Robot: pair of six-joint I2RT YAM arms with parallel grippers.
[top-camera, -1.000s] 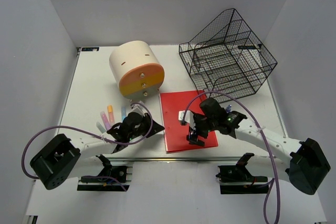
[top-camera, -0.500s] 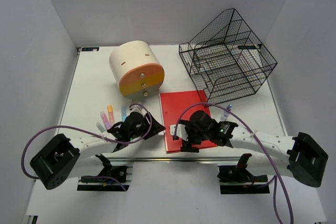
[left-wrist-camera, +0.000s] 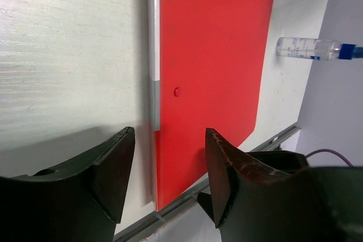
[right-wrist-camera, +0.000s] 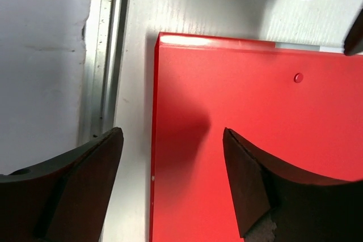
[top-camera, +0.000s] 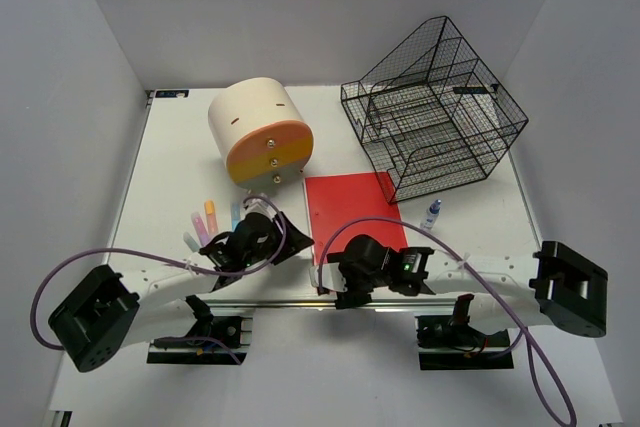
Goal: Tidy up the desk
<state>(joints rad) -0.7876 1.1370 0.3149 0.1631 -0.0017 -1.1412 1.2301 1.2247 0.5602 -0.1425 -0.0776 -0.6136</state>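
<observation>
The white desk (top-camera: 170,167) carries a red folder (top-camera: 350,209) lying flat near its front rail (top-camera: 270,300). My left gripper (top-camera: 292,247) is open, low over the folder's left edge; in the left wrist view (left-wrist-camera: 170,165) the red folder (left-wrist-camera: 215,55) and its grey spine strip run between the jaws, nothing gripped. My right gripper (top-camera: 340,285) is open above the folder's near left corner; in the right wrist view (right-wrist-camera: 170,165) the folder (right-wrist-camera: 255,140) lies below, with the rail (right-wrist-camera: 105,55) beside it.
A cream drum-shaped drawer box with an orange front (top-camera: 260,132) stands at the back left, a black wire rack (top-camera: 435,112) at the back right. A small clear bottle with a blue cap (top-camera: 432,212) lies right of the folder. Several coloured markers (top-camera: 207,222) lie by the left arm.
The right arm swung left and toward the front rail, from above the folder's middle to its near left corner, uncovering the bottle. The left gripper's jaws have opened.
</observation>
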